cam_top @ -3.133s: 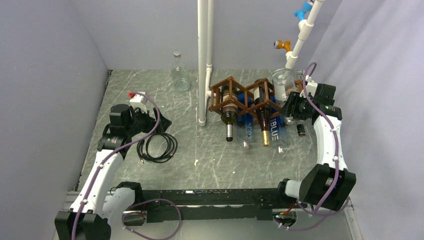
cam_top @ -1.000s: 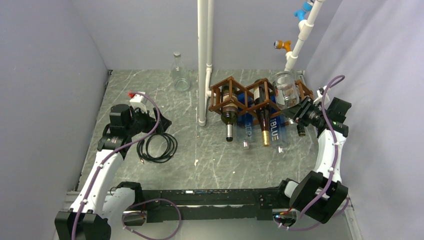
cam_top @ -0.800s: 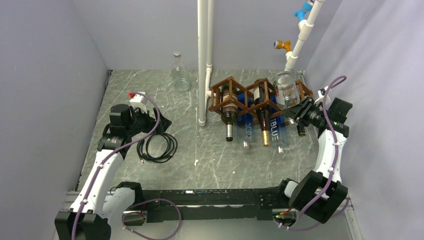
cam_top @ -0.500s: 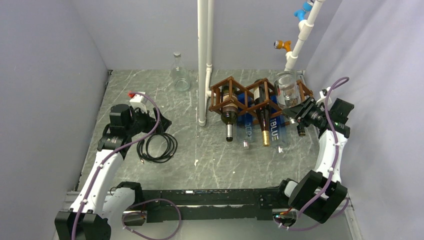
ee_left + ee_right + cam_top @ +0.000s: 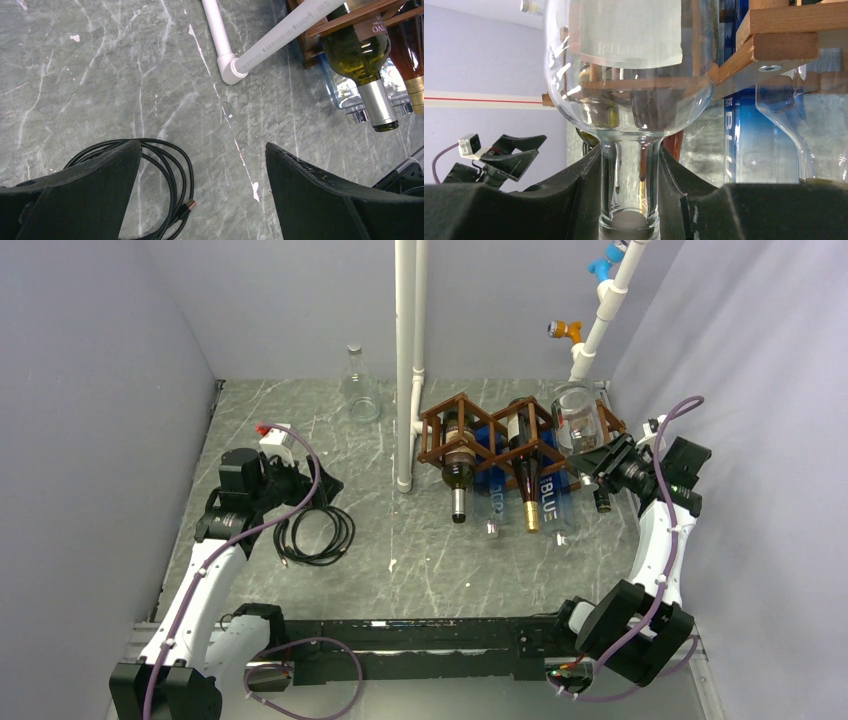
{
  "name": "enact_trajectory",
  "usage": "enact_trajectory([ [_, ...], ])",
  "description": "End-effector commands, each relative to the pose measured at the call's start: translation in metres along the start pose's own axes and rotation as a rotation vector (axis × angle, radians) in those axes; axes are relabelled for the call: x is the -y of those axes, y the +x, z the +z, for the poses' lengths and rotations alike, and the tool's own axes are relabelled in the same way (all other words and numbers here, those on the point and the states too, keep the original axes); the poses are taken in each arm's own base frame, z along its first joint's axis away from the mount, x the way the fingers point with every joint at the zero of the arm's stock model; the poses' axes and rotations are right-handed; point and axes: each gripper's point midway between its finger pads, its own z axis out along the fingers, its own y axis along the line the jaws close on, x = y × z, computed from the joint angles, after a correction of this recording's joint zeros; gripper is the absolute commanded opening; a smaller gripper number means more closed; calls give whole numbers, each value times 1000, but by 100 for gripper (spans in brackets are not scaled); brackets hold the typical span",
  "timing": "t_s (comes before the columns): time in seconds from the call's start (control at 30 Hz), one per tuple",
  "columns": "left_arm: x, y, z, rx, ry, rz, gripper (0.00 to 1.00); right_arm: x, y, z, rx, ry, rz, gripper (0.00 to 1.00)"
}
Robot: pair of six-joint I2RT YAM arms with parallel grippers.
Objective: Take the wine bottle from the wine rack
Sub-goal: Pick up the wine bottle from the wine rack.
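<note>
Well, nearest me the left gripper (image 5: 202,150) hangs over the table (image 5: 75,75) with its jaws spread wide, and one finger hides part of a black cable coil (image 5: 175,155). Farther out, the right gripper (image 5: 629,155) has its jaws clamped on the neck of the clear wine bottle (image 5: 629,75), whose lip runs off the bottom of the wrist view and whose body is cut off at the top. From overhead that bottle sits tilted at the right end of the wine rack (image 5: 430,430), though I cannot tell whether the glass touches the bars.
</note>
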Motion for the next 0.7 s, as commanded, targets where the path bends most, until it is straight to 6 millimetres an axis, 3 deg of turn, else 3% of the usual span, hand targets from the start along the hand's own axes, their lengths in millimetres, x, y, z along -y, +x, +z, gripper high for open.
enact_trajectory([
  [0.0,12,-22,-5,57,42,36,100,-72,-41,-24,123,-196,-311,0],
  [0.67,14,-23,-6,60,51,40,100,-97,-40,-34,114,-260,-344,0],
])
